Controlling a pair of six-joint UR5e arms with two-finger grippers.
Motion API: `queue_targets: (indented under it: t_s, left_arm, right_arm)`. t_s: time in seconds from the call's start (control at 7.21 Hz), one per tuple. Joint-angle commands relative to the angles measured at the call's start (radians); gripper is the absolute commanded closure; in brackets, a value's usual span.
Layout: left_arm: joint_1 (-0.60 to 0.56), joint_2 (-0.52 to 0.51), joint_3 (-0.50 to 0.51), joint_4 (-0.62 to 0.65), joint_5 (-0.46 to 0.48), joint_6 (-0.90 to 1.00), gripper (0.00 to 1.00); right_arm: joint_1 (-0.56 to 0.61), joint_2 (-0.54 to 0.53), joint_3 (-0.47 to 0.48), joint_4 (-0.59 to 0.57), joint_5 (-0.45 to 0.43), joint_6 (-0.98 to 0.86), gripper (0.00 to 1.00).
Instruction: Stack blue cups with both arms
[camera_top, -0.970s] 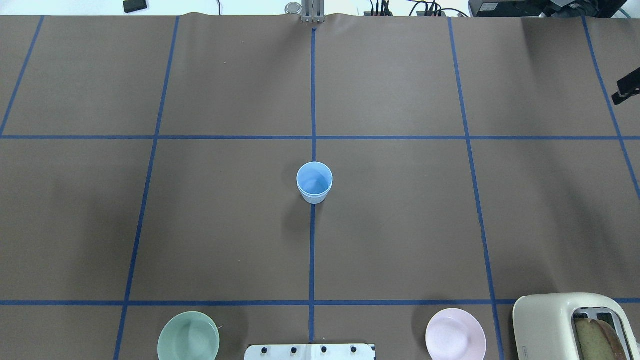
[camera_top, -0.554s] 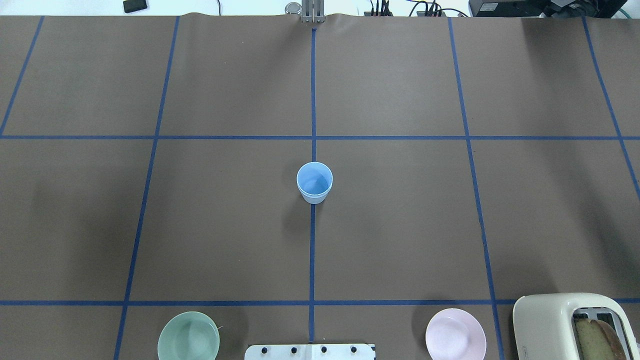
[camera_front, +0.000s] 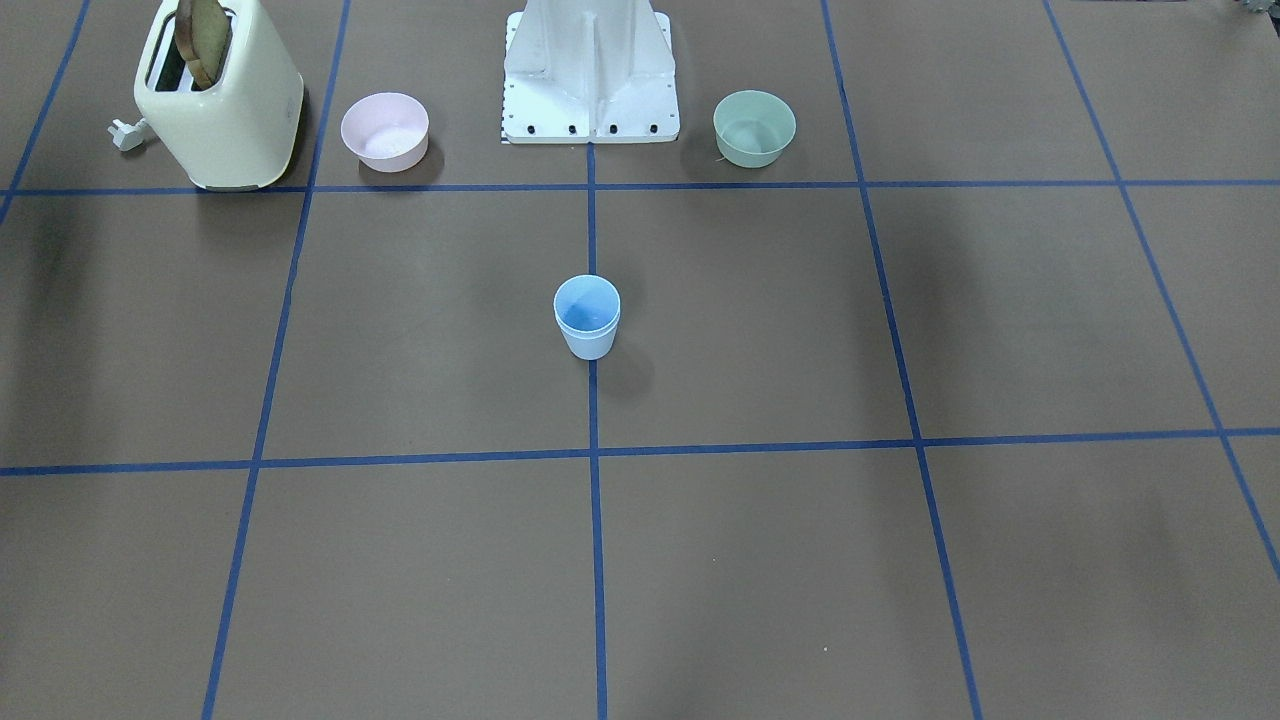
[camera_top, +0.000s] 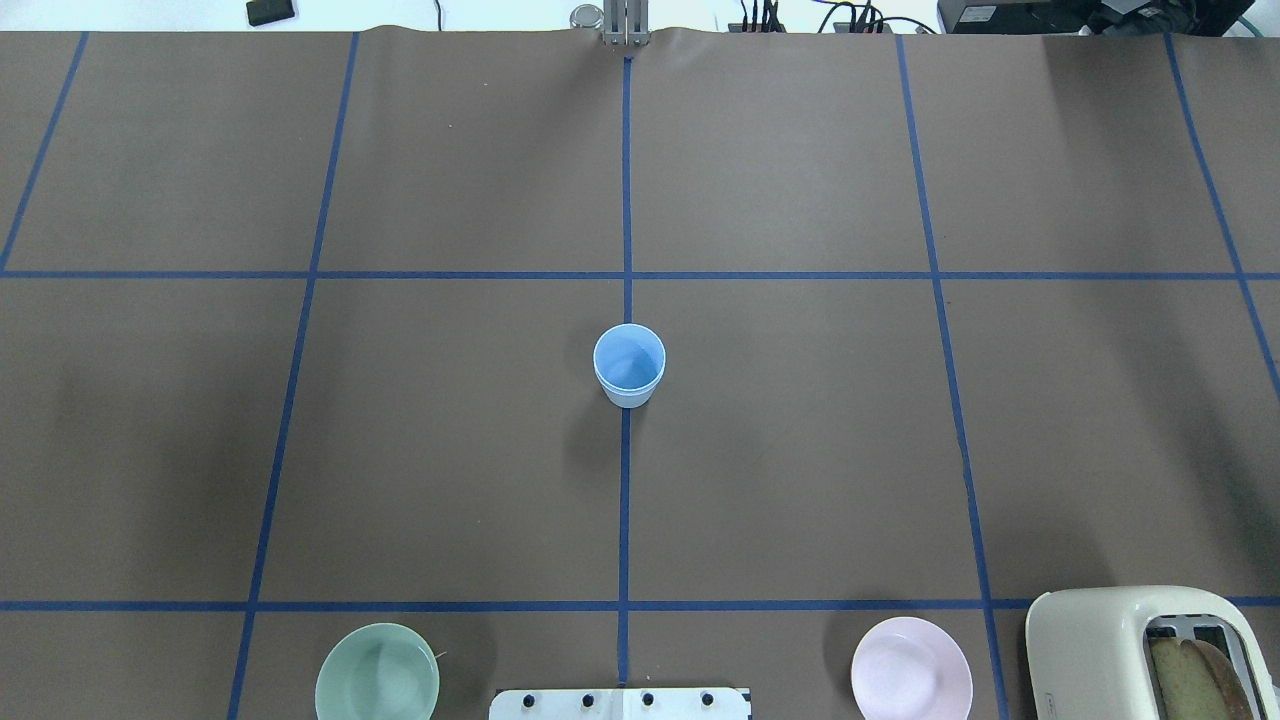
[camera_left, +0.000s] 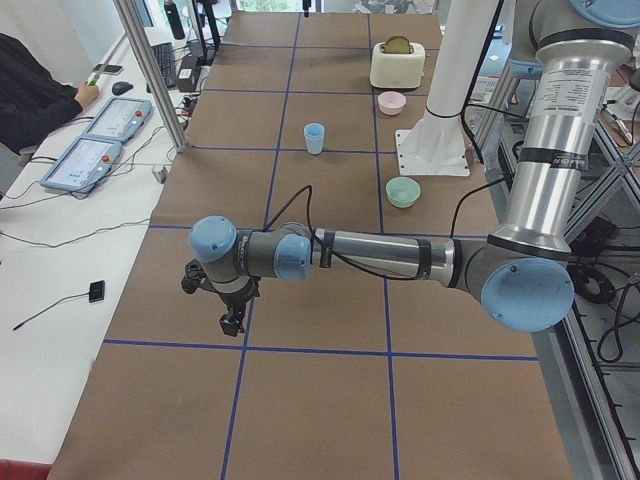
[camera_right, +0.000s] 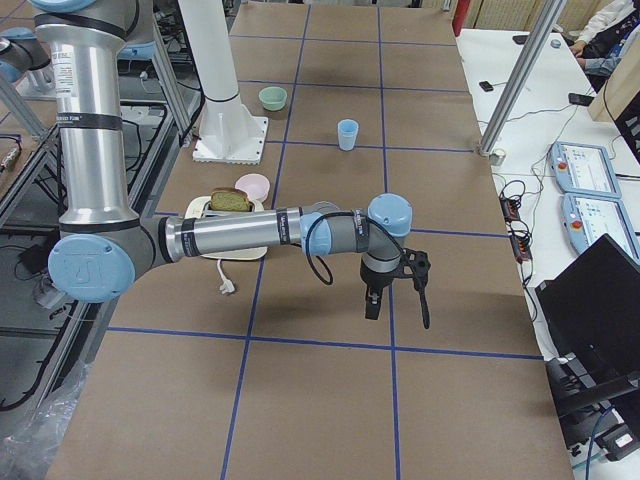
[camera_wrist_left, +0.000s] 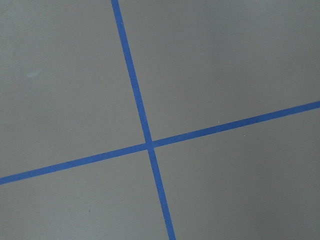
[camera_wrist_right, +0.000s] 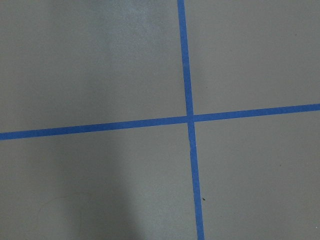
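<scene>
Overhead exterior view gives us the blue cups (camera_top: 629, 365) nested upright on the taped centre line (camera_top: 626, 200), well apart from both the left gripper (camera_left: 232, 318) and right gripper (camera_right: 397, 305), neither nearer, both wide open.

The left arm (camera_left: 370, 255) and right arm (camera_right: 240, 235) stretch from the pedestal (camera_front: 590, 70); left gripper (camera_left: 232, 322) and right gripper (camera_right: 398, 305) point down (both open).

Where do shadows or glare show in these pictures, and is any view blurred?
Overhead view: the blue cups cast a soft shadow toward the robot's base. Right wrist view: a pale glare patch at the top, dimmer shade at lower left. Left wrist view: even light, the blue tape sharp. None blurred.
</scene>
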Motion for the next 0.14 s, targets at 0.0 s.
queue_targets:
  t_s: [0.0]
  left_arm:
    - [0.000, 0.000, 0.006, -0.002, 0.000, 0.000, 0.02]
  right_arm:
    - [0.000, 0.001, 0.002, -0.001, 0.000, 0.001, 0.00]
